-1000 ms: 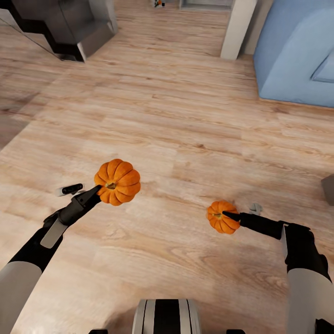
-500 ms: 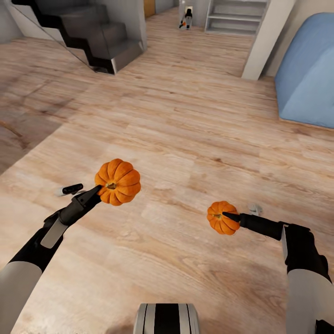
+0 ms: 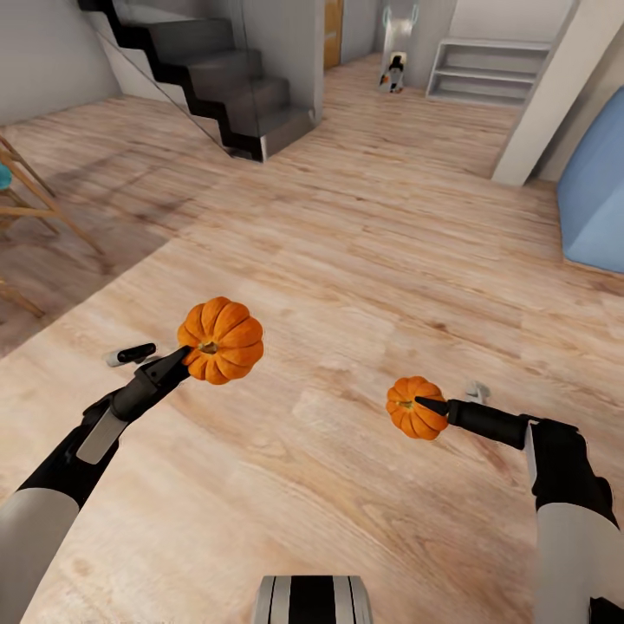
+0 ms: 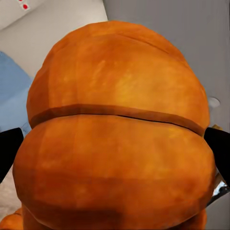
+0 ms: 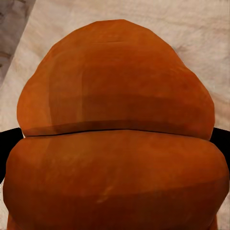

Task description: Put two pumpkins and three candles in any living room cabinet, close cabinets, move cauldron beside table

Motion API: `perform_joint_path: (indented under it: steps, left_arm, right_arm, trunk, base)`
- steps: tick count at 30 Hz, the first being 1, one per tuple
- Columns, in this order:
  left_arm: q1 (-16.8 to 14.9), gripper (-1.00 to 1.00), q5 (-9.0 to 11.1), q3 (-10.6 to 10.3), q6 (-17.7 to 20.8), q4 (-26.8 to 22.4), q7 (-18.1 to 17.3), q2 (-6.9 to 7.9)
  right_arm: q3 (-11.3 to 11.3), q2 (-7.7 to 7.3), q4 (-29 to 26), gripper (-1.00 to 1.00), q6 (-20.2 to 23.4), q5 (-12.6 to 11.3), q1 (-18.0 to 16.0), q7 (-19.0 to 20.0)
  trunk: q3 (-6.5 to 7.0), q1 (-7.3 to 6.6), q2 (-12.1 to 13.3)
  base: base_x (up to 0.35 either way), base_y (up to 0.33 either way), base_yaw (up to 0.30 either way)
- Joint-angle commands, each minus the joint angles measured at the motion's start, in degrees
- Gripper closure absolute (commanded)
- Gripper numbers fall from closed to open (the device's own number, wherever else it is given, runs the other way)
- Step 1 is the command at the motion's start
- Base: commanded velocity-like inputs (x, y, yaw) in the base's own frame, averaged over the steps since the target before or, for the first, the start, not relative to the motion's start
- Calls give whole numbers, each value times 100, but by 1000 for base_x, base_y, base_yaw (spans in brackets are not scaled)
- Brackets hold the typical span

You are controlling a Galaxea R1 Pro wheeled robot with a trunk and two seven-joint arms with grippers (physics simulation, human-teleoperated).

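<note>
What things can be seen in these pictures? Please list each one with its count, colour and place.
pumpkins: 2, orange; one in the left gripper, one in the right gripper
wood floor: 1, light brown, under everything
staircase: 1, dark grey, far left
sofa: 1, blue, at the right edge
shelf unit: 1, pale grey, far right
pillar: 1, off-white, left of the sofa
wooden frame: 1, light wood, at the left edge
left gripper: 1, black, shut on its pumpkin
right gripper: 1, black, shut on its pumpkin
</note>
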Motion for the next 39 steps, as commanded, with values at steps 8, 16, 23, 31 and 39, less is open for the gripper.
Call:
perform_joint_path:
  steps: [8, 16, 23, 31, 39]
  left_arm:
    - [2, 100, 1, 2, -2, 3, 1, 0]
    - [2, 100, 2, 9, -2, 0, -1, 0]
    - [4, 100, 1, 11, -2, 0, -2, 0]
    - [3, 100, 1, 5, -2, 2, 0, 0]
    - [2, 100, 3, 5, -2, 3, -2, 0]
  right_arm:
    - [4, 4, 8, 100, 14, -19, 0, -4]
    - [5, 6, 15, 100, 4, -21, 0, -6]
    - [5, 6, 18, 100, 4, -16, 1, -6]
    - [0, -1, 18, 100, 2, -28, 2, -6]
    - [5, 6, 18, 100, 1, -14, 8, -6]
  trunk:
    - [199, -20, 11]
    - [397, -41, 22]
    - [570, -59, 31]
    - [761, -80, 42]
    - [955, -100, 52]
  base:
    - [0, 0, 279]
    - [0, 0, 279]
    - [0, 0, 279]
    - [0, 0, 194]
    - [0, 0, 147]
